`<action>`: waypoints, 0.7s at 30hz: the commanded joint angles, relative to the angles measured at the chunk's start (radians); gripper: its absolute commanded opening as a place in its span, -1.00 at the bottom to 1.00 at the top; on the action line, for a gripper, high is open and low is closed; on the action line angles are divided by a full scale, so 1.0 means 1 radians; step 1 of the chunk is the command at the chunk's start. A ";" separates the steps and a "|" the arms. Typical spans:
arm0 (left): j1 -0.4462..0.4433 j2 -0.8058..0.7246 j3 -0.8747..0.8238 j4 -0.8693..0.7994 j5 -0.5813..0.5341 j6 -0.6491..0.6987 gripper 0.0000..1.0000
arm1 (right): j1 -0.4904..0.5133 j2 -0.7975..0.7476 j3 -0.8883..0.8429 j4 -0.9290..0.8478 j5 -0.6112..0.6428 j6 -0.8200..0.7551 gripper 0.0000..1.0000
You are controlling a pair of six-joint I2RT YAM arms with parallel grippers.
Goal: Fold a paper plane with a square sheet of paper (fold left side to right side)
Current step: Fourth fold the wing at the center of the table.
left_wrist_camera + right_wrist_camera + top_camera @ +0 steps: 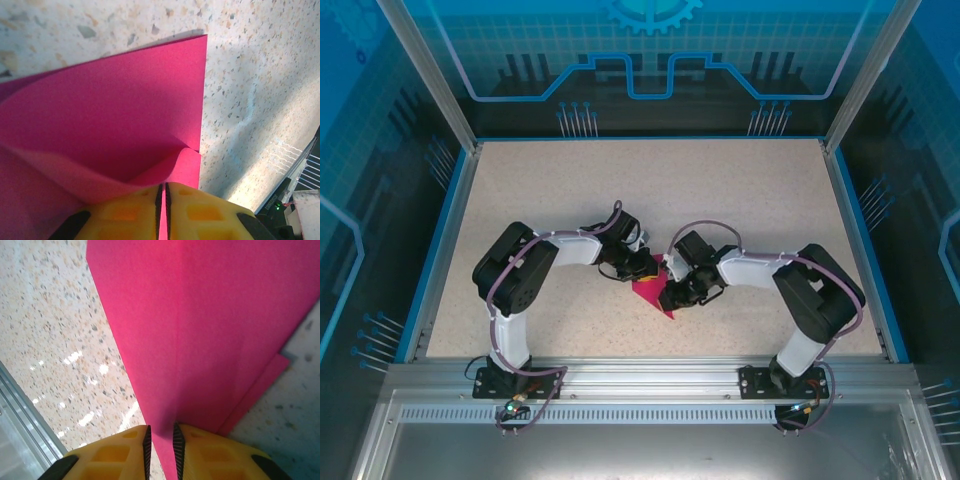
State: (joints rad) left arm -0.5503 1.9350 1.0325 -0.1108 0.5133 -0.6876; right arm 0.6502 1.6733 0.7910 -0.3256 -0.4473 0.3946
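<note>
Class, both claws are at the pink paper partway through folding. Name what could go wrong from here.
1. The left claw and right claw are at the same thin pink paper close together; pulling apart once both grip it could tear it.
2. By the left claw a layer bulges loosely; pressing it flat might set a crooked crease.
3. In the right wrist view a lower edge juts past the upper layer, so the fold may end uneven.

Speckled beige tabletop (720, 190), blue edging (650, 139) around it, slotted metal rail (650, 412) along the near side, blue patterned panels (650, 50) behind.
</note>
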 commanded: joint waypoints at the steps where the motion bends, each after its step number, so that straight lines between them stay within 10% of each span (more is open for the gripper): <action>1: 0.004 0.051 -0.026 -0.079 -0.093 0.026 -0.72 | 0.028 -0.009 -0.052 -0.199 0.015 -0.010 -0.57; 14: 0.004 0.044 -0.032 -0.071 -0.086 0.022 -0.72 | 0.022 -0.235 0.016 -0.203 0.054 0.040 -0.52; 21: 0.003 0.042 -0.035 -0.070 -0.086 0.024 -0.71 | 0.029 -0.116 0.022 0.002 -0.080 0.102 -0.56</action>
State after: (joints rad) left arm -0.5510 1.9350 1.0321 -0.1104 0.5133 -0.6807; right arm 0.6628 1.4982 0.7937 -0.4057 -0.4553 0.4564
